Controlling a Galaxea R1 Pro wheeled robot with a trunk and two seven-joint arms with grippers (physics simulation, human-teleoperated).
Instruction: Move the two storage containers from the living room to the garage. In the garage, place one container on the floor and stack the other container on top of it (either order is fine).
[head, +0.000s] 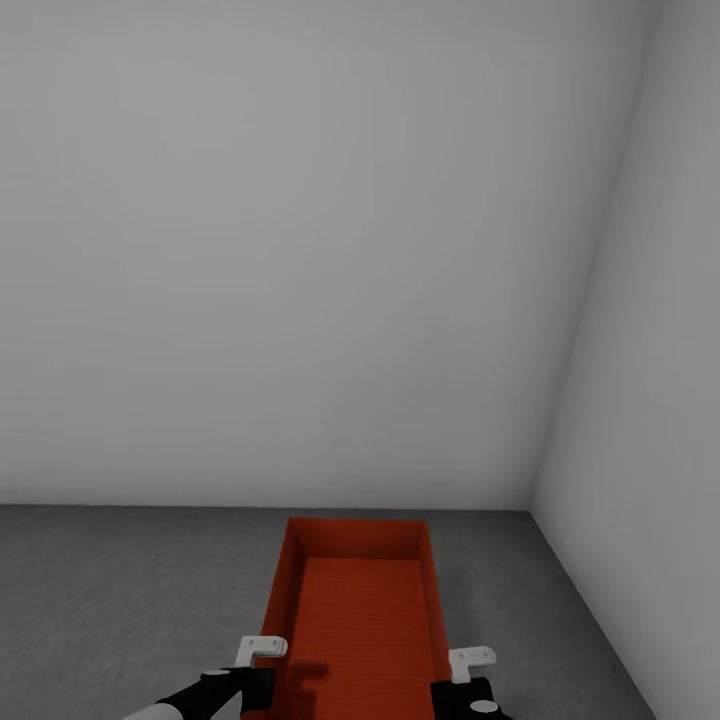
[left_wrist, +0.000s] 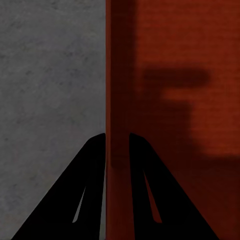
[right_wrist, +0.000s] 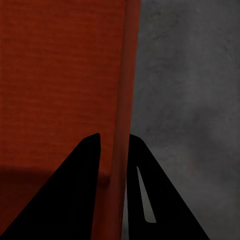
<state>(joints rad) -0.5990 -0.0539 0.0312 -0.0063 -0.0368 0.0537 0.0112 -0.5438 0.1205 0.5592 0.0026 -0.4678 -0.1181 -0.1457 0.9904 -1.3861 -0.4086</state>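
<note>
- Between each gripper's fingers, a wall of 1 storage container (head: 360, 620) is pinched: left gripper (left_wrist: 117, 137), right gripper (right_wrist: 114, 137).
- Over the garage floor (head: 120, 590); lowering, releasing and stacking remain, I judge.

In the left wrist view we see the left claw (left_wrist: 117, 137) straddling the long wall of the orange-red storage container (left_wrist: 175, 100), one black finger (left_wrist: 75, 195) outside over the dark grey speckled floor (left_wrist: 50, 75) and the other inside above the ribbed bottom. The fingers look pressed against the wall, though we cannot be sure of contact from this angle. A blocky shadow (left_wrist: 185, 95) lies across the container's bottom.
</note>
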